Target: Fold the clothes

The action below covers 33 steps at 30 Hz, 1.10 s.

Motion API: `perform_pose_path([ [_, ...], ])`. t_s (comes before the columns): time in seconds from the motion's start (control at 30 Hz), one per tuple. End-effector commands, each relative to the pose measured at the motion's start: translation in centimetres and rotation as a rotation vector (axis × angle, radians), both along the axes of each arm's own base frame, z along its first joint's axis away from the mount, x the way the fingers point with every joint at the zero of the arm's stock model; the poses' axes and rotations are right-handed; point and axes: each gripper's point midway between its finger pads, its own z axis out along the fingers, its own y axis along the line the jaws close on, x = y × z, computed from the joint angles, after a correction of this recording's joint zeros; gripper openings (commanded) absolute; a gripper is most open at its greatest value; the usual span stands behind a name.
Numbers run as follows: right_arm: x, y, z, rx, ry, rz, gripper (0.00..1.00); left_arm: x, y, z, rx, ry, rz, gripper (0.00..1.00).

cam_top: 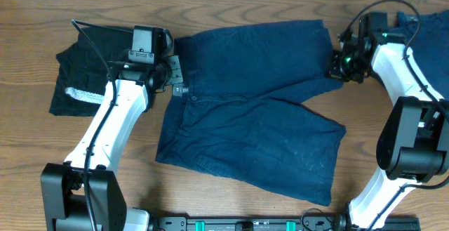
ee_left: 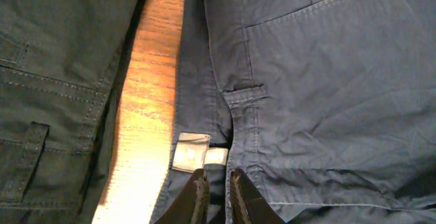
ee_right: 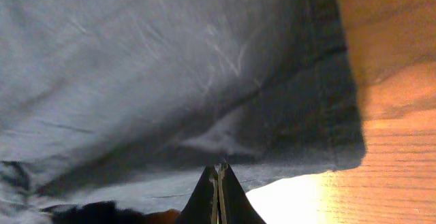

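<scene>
While flat — shorts [cam_top: 245, 111] at left pincer [ee_left: 218, 178]

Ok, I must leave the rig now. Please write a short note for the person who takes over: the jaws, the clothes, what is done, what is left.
Left gripper: jaws nearly together above the waistband of the shorts; it is not a grasp.
Right gripper: jaws shut on the hem of one leg.
Shorts: spread flat in the middle, not folded.
Black piece: lies at the left.
Navy piece: far right, partly under the right arm.
Done: no fold on the shorts.
Left: fold the shorts, then see to the other two.
</scene>
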Motion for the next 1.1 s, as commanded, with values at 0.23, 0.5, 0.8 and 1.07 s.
perform_pose_path([
  [0.23, -0.7, -0.3, -4.6, -0.012, -0.066, -0.001, 0.01, 0.2, 0.6, 0.8, 0.028, -0.025, 0.006, 0.15],
  [0.5, -5.1, -3.0, -8.0, -0.166, 0.075, -0.040, 0.01, 0.2, 0.7, 0.8, 0.031, -0.024, 0.008, 0.15],
  [0.8, -1.3, -1.2, -3.7, 0.031, -0.025, -0.032, 0.11, 0.2, 0.7, 0.8, 0.031, -0.025, 0.008, 0.15],
  [1.07, -3.4, 1.5, 1.6, 0.182, 0.125, 0.039, 0.19, 0.2, 0.7, 0.8, 0.031, -0.024, 0.008, 0.15],
])
